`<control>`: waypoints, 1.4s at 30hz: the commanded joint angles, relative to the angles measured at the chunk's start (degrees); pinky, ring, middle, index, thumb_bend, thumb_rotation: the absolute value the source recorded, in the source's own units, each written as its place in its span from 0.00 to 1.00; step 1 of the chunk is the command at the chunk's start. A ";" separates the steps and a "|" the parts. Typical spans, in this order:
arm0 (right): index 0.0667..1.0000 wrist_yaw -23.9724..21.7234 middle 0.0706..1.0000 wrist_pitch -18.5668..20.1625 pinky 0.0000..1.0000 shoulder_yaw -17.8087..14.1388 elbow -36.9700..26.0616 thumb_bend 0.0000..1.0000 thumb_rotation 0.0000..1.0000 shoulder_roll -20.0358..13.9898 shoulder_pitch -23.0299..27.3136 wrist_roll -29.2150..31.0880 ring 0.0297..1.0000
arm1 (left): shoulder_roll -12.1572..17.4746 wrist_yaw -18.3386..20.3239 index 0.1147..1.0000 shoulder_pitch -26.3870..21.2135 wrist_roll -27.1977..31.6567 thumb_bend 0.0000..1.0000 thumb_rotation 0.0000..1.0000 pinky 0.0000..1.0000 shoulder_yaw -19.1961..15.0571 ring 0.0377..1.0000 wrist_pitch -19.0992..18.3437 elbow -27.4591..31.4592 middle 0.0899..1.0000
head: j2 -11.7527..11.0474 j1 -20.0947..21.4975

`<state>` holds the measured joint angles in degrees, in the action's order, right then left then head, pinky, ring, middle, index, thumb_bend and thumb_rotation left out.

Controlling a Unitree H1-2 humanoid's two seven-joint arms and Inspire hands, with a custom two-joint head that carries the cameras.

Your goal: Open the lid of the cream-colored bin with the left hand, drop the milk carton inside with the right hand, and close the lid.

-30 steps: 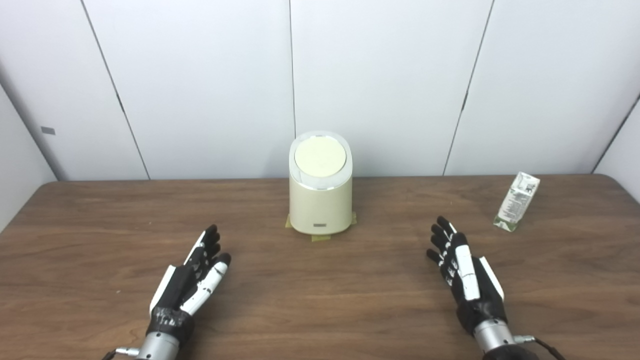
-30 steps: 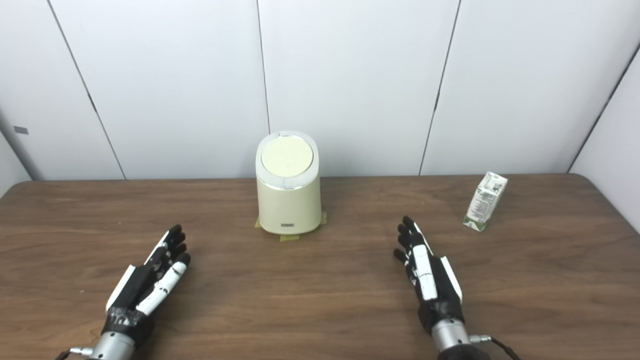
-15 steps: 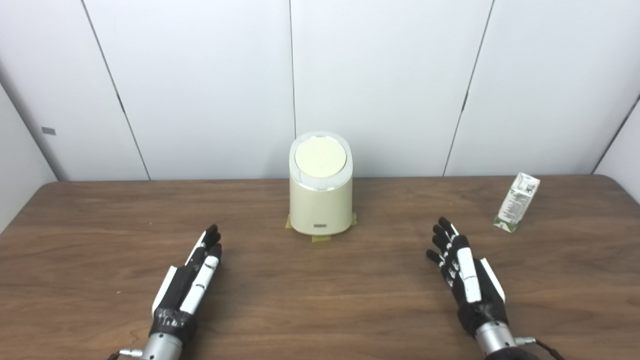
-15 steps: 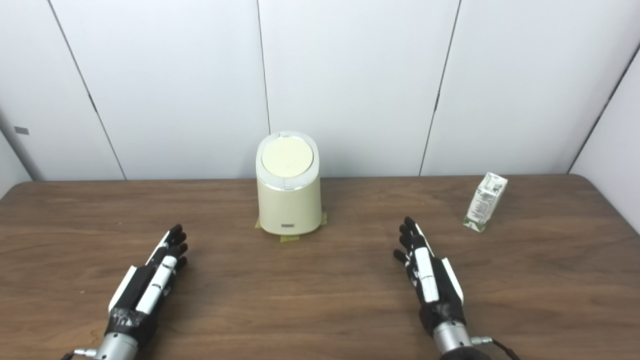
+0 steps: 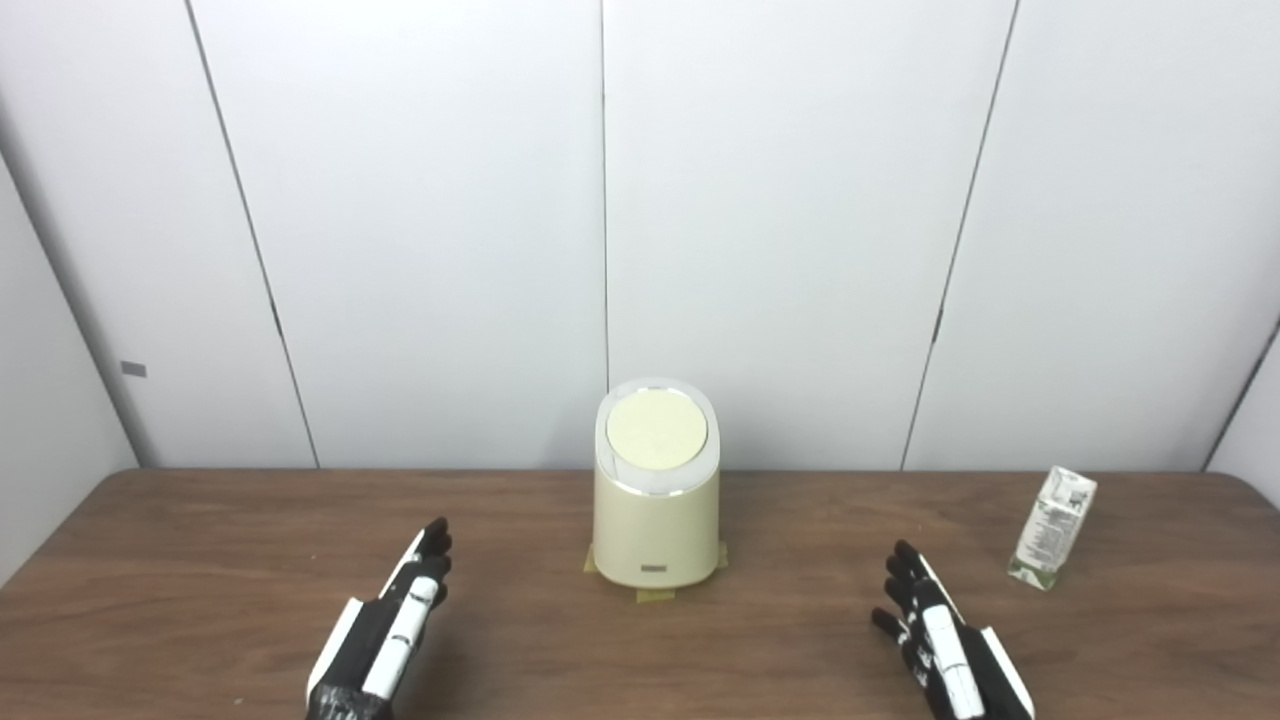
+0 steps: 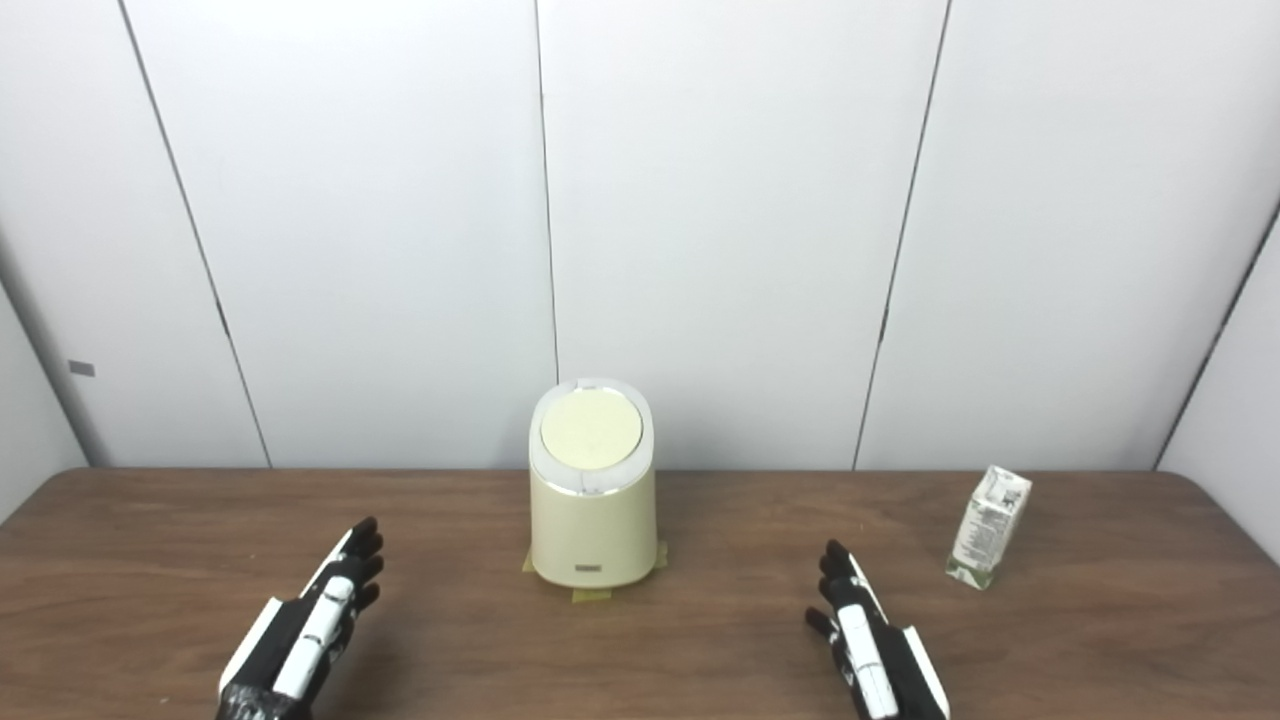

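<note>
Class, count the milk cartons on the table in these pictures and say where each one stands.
1. The milk carton stands on the table at the far right, right of the cream-colored bin and beyond the right hand. Nothing suggests another is hidden.

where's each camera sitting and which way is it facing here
Left eye view: on the robot's head, facing forward and down at the table, cream-colored bin near centre; left hand and right hand show at the bottom.
Right eye view: beside it, slightly to the right, same facing, so the bin sits further left in frame.
Both share: bin with lid closed, milk carton standing on the right, both hands open.
</note>
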<state>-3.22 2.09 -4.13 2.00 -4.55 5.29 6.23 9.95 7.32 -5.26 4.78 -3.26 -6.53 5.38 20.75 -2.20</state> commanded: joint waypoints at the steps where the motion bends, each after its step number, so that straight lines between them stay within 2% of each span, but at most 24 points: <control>1: 0.96 -0.05 0.97 -2.24 0.92 -0.44 0.71 0.63 0.91 -0.19 1.10 0.37 0.97 | 0.30 -0.23 1.00 -1.66 -0.37 0.46 0.90 0.99 0.01 1.00 0.99 1.59 1.00 | -0.53 -0.33; 4: 0.96 -0.10 0.97 -2.77 0.92 -0.65 1.50 0.63 0.90 -0.15 1.10 0.46 0.97 | 0.09 -0.45 1.00 -1.39 -0.93 0.45 0.91 0.97 0.18 1.00 1.03 1.48 1.00 | -0.05 -0.52; 10: 0.96 -0.19 0.96 -2.70 0.91 -0.43 2.22 0.61 0.89 -0.17 0.99 -0.02 0.96 | -0.60 -0.32 1.00 -0.97 -0.41 0.49 0.87 0.98 0.15 1.00 1.57 0.06 1.00 | 0.20 -0.46; 11: 0.96 -0.24 0.96 -2.50 0.91 -0.45 2.09 0.61 0.88 -0.09 0.93 0.13 0.96 | -0.84 -0.32 1.00 -0.87 -0.25 0.47 0.86 0.98 0.13 1.00 1.80 -0.21 1.00 | 0.20 -0.46; 16: 0.95 0.00 0.96 -2.42 0.91 -0.38 1.46 0.62 0.86 0.09 0.73 -0.16 0.96 | -1.34 0.26 1.00 -0.72 0.44 0.47 0.80 1.00 0.04 1.00 2.68 -1.59 1.00 | 0.90 1.36; 21: 0.96 -0.23 0.96 -2.67 0.91 -0.17 0.17 0.62 0.87 -0.14 0.37 -0.51 0.96 | -1.94 -0.13 1.00 -0.65 0.54 0.49 0.78 1.00 -0.32 1.00 3.50 -2.67 1.00 | 1.43 2.15; 22: 0.96 -0.24 0.96 -2.47 0.91 -0.23 -0.23 0.62 0.87 -0.15 0.29 -0.42 0.97 | -2.07 -0.22 1.00 -0.58 0.50 0.50 0.79 1.00 -0.33 1.00 3.55 -2.67 1.00 | 2.20 3.10; 30: 0.96 -0.06 0.97 -0.66 0.92 -0.22 -2.20 0.61 0.86 -0.29 -0.11 -0.49 0.97 | -1.98 0.03 1.00 -0.10 0.12 0.47 0.77 1.00 -0.03 1.00 3.96 -2.16 1.00 | 3.53 3.54; 36: 0.96 -0.21 0.97 -1.01 0.92 0.18 -2.59 0.57 0.88 -0.60 -0.47 -1.15 0.97 | -1.66 0.35 1.00 0.23 0.40 0.49 0.77 1.00 -0.06 1.00 3.96 -1.74 1.00 | 3.65 3.65; 42: 0.96 0.11 0.96 -0.31 0.91 0.62 -4.70 0.60 0.88 -0.55 -1.10 -2.07 0.96 | -1.66 0.06 1.00 0.78 0.50 0.51 0.76 1.00 -0.31 1.00 2.85 -0.29 1.00 | 4.62 4.41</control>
<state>-3.19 2.28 -3.62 -0.51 -4.79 3.39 4.44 7.90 7.40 -3.22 4.82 -3.36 -4.45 2.60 25.22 2.02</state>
